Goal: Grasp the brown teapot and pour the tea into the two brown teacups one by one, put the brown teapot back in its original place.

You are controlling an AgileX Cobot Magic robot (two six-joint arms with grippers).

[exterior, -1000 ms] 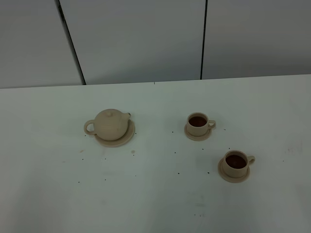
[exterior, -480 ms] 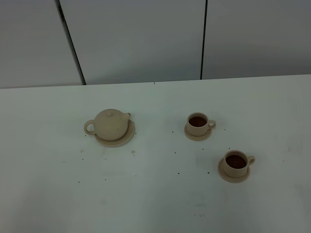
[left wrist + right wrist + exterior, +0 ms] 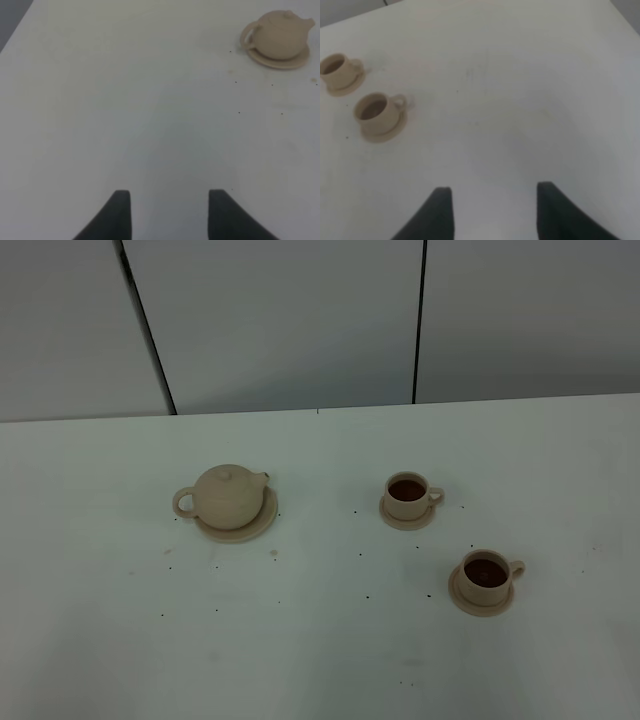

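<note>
The brown teapot sits upright on its wide saucer at the table's left-middle, spout pointing right; it also shows in the left wrist view. Two brown teacups stand on small saucers, both holding dark tea: the far one and the near one, also in the right wrist view. My left gripper is open and empty, well away from the teapot. My right gripper is open and empty, away from the cups. Neither gripper shows in the exterior view.
The white table carries small dark specks around the crockery. A grey panelled wall rises behind the table's far edge. The table's edge shows in a corner of the left wrist view.
</note>
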